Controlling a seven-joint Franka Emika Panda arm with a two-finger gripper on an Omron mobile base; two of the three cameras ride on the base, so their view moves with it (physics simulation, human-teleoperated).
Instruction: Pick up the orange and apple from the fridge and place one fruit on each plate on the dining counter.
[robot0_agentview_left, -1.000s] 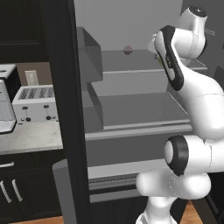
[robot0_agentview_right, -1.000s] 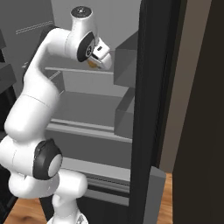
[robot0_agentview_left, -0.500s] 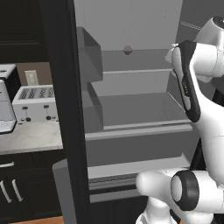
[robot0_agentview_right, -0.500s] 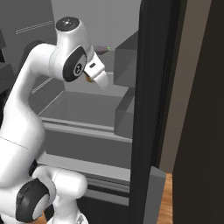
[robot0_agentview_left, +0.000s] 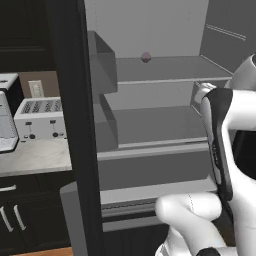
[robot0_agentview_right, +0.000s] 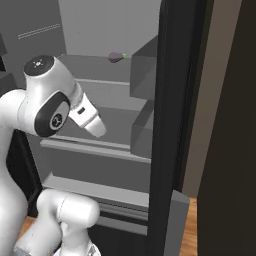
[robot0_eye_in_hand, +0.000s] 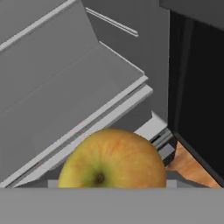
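While the apple (robot0_eye_in_hand: 113, 158) is sitting right in front of the hand camera, close up at the bottom of the hand view, its yellow-green skin is shading to orange-red toward the top and its stem pit is facing the lens. Slivers of the finger tips are showing at both sides, against it, so the gripper looks clamped on the fruit, with the jaws standing about as wide as the apple; the apple is lying where a held thing would lie. Beyond the apple, grey shelves of the fridge (robot0_eye_in_hand: 65, 87) are slanting across the hand view, and past them to the right a black panel and a strip of wooden floor (robot0_eye_in_hand: 192, 168) are showing, so the hand is tilting well off level.

From the base cameras, the white arm (robot0_agentview_right: 50, 107) is reaching in front of the open fridge (robot0_agentview_left: 150, 125), its wrist end pointing down and toward the shelves in the right base view. Above and behind the arm, a dull purple ball (robot0_agentview_left: 146, 56) is resting on the upper shelf, well apart from the hand. Off to the arm's left, outside the fridge, a toaster (robot0_agentview_left: 39, 119) is standing on a pale counter (robot0_agentview_left: 30, 157) near the black door edge (robot0_agentview_left: 75, 125).
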